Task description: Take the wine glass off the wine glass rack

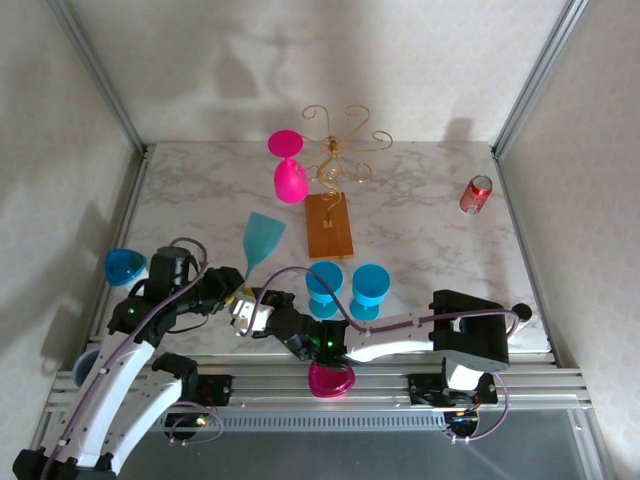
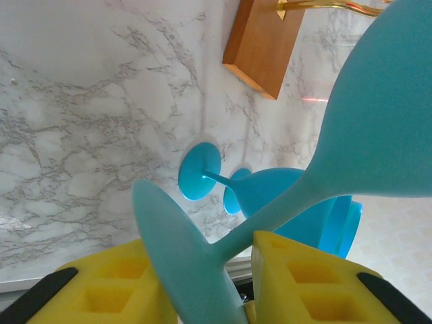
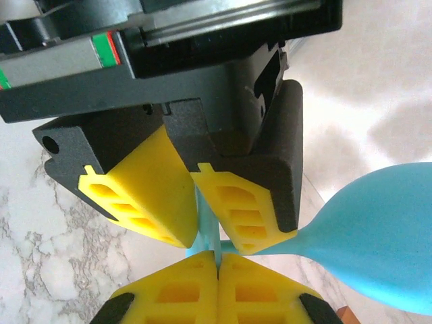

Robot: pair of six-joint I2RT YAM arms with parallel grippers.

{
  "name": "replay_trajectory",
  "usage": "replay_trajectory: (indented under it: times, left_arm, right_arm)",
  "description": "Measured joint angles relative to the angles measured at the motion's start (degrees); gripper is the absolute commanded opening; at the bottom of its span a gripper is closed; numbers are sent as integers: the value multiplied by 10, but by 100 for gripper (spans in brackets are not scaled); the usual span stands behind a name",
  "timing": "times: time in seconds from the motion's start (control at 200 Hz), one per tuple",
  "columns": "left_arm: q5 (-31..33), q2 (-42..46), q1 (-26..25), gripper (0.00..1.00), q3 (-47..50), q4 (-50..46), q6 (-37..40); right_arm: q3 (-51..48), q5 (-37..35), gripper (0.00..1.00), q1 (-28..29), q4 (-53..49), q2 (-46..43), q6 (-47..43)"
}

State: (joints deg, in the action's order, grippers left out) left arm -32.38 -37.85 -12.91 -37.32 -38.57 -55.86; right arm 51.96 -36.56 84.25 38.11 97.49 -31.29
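Two grippers meet on the teal wine glass (image 1: 262, 238), 7 o'clock of the wine glass rack (image 1: 330, 225) and clear of it: left gripper (image 2: 229, 270) is still open around the stem, right gripper (image 3: 217, 283) pads pressed together at its foot, grasp unclear; we judge a handover, needing the right's firm hold first.

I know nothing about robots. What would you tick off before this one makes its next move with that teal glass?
1. Hold: not yet, the left gripper has its jaws still open around the teal wine glass by its foot.
2. Glass free of the wine glass rack: ok, apart from it.
3. Second hold by the right gripper: cannot tell; its jaws meet just beneath the foot.
4. Rack emptied: not ok, a pink wine glass hangs there.
5. Set-down room: ok, bare table left of the rack.
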Motion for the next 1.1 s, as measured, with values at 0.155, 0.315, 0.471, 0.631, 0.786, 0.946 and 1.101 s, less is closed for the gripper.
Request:
replay_trajectory:
  times: [0.155,0.315,0.471,0.631,0.786,0.946,1.101]
  left_arm:
    - [-7,0,2,23,3,3,-6]
    - [-15,0,3,12,7,10,-17]
    - [-17,0,4,1,7,14,-23]
    - [-19,2,5,0,10,16,-26]
    - [-25,10,7,0,16,24,-29]
    - [-32,18,7,0,19,30,-29]
    - [-21,21,12,0,26,43,-25]
  right_arm:
    - [-4,-5,0,2,3,0,-7]
    - [-8,-5,0,5,4,0,-9]
    - [-8,-6,0,6,5,0,-8]
    - [-8,-5,5,6,2,0,-3]
    - [-8,-4,8,8,-2,-2,9]
    - [-8,6,12,8,-21,-14,27]
    - [-8,17,20,13,-32,-41,46]
